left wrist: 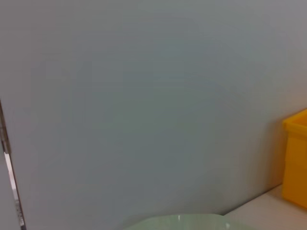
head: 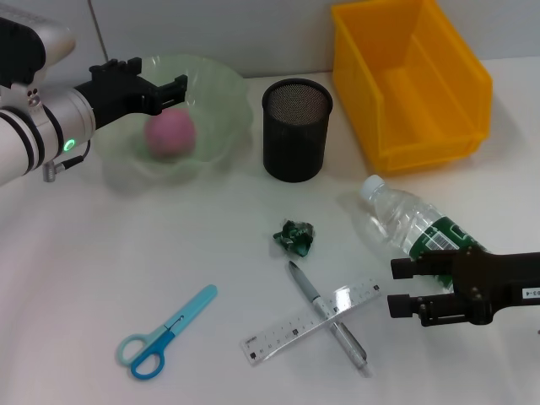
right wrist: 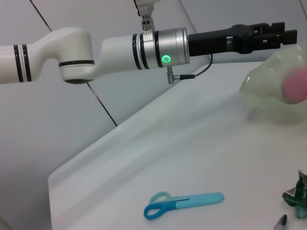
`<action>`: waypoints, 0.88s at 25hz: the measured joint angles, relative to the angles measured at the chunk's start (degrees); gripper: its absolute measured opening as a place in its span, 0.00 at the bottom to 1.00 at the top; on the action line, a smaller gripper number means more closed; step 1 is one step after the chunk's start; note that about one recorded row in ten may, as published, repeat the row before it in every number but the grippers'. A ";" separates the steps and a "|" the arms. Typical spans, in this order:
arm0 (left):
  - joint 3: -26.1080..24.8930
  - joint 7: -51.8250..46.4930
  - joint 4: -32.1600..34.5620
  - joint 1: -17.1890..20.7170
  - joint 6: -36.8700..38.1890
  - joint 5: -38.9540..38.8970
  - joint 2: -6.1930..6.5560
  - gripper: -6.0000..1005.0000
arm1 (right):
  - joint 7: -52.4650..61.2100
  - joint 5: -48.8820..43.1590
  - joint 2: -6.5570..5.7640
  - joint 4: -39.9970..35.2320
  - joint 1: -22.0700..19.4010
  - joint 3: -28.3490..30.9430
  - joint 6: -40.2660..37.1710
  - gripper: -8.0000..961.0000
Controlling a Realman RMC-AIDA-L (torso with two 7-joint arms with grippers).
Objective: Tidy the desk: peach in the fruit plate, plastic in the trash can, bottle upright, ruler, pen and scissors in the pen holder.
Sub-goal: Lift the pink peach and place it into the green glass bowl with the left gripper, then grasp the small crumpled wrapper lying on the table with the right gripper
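The pink peach lies in the pale green fruit plate at the back left. My left gripper hovers open just above it, holding nothing. On its side at the right lies the clear bottle. My right gripper is open on the near side of it, with nothing between its fingers. The crumpled green plastic sits mid-table. A grey pen crosses a clear ruler. Blue scissors lie front left. The black mesh pen holder stands upright.
A yellow bin stands at the back right beside the pen holder. The right wrist view shows the left gripper, plate, scissors and plastic. A grey wall, the plate rim and the bin fill the left wrist view.
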 joint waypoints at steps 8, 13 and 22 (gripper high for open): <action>-0.07 -7.01 2.46 1.66 7.05 0.33 0.85 0.81 | -0.01 -0.01 0.00 -0.08 0.03 0.17 0.13 0.79; -0.05 -17.23 8.33 7.75 30.23 0.78 4.61 0.81 | 0.10 0.27 -0.17 -0.38 -0.01 0.46 0.10 0.79; -1.47 -19.83 8.84 12.72 58.06 9.30 7.96 0.81 | 2.36 0.75 -0.52 -3.82 1.98 0.59 -3.02 0.79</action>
